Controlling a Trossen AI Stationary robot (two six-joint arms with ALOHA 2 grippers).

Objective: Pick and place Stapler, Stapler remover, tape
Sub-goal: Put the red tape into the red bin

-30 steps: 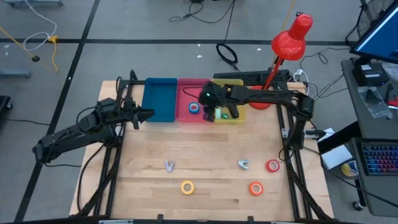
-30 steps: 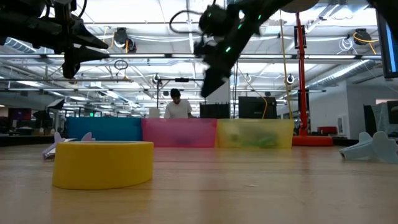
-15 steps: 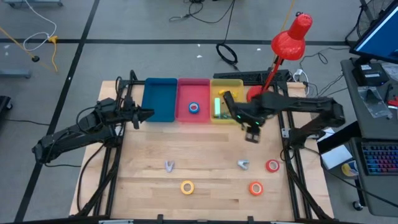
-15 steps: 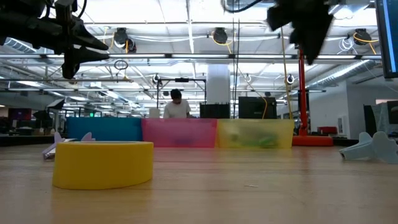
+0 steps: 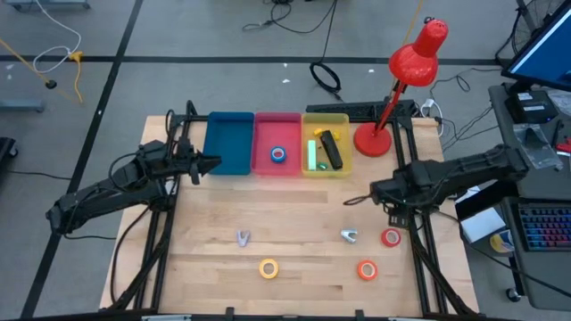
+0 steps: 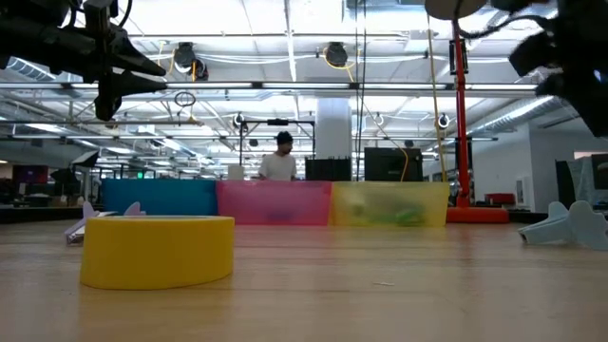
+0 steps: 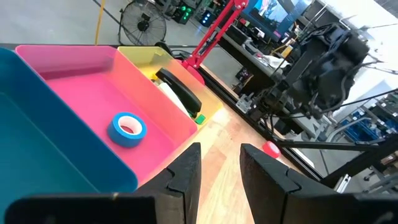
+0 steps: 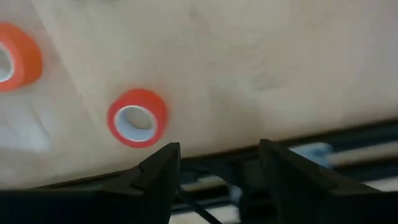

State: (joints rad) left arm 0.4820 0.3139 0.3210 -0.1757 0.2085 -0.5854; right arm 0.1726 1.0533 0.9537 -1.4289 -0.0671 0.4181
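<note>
The red tape [image 5: 391,237] lies flat on the table's front right, near the edge, w/ the orange tape [image 5: 367,269] just beside it toward the front and the yellow tape [image 5: 268,267] more to the middle. I think it's light, stiff and round, so it could slide or roll if I bump it. Best way, I'd say: one finger in the pale hole, one outside, pinch the ring wall. In the right wrist view the red tape [image 8: 137,117] sits just ahead of the fingers. My right gripper [image 5: 391,212] hangs over the table right above it, fingers apart, nothing in them. A sec ago that arm was up at the trays, over the pink tray [image 5: 277,143] and yellow tray [image 5: 326,143]; now it has swung down to the front right, and the fingers have spread wider. The blue tape [image 5: 278,154] is in the pink tray, same as before. The black stapler [image 5: 331,150] shows in the yellow tray now that the arm is out of the way. Two little silver stapler removers [image 5: 244,237] are on the table, not moved. My left gripper [image 5: 212,163] waits by the blue tray [image 5: 228,143], fingers a bit apart, empty, not moved.
</note>
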